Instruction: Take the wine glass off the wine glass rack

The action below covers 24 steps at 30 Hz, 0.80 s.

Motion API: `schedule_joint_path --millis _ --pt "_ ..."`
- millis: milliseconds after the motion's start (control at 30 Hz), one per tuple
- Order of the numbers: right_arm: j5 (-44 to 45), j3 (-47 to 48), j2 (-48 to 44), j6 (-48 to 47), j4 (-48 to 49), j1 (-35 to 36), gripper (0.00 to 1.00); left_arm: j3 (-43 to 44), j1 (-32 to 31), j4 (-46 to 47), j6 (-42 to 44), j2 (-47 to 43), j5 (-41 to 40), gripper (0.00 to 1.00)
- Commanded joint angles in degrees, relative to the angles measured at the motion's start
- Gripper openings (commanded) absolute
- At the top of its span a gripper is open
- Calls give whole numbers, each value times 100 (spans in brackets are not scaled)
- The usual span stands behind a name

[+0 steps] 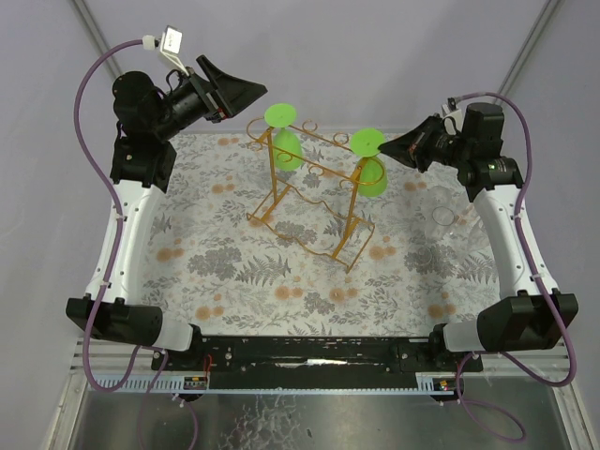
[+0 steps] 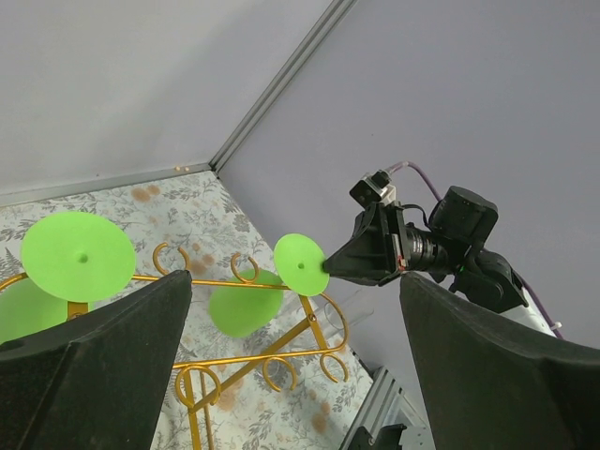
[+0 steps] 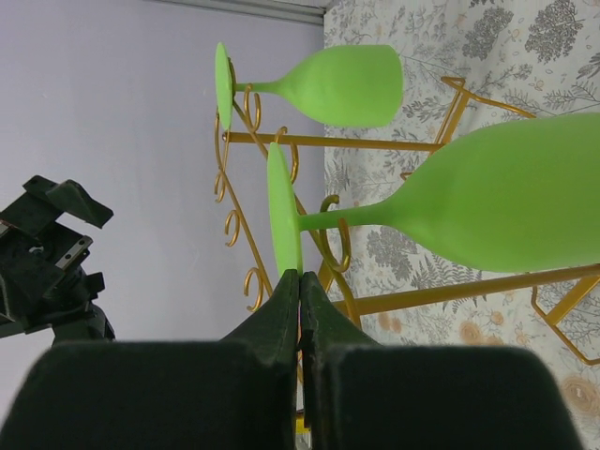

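Biggest thing here is the tabletop [image 1: 234, 272], covered in a grey and orange floral print. In the middle of it stands the wine glass rack [image 3: 337, 142], a thin golden wire frame with curly loop ends, sitting at an angle to the table edges.

The left gripper [image 1: 258, 91] is up at the far left end of the rack with its jaws spread wide, nothing between them, aimed along the top rail. The right gripper [image 1: 382, 145] is at the other end, jaws squeezed together, with the tips right at the rim of a glass's foot. Can't tell if they're actually pinching it.

Two bright green glasses hang upside down by their stems. The right wine glass [image 1: 373, 176] is the one the right gripper is touching, and the left wine glass [image 1: 289, 150] hangs at the far left end.

There's also some small clear glassy thing [image 1: 442, 217] on the tabletop beside the right arm, too faint to make out.
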Motion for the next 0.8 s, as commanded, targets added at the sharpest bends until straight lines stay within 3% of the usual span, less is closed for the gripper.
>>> schedule_joint_path --millis 0,767 --pt "153 291 -286 341 501 47 0 -23 42 372 -34 -116 139 91" --pt "704 41 -505 316 426 -99 0 -122 44 431 -68 -164 193 91"
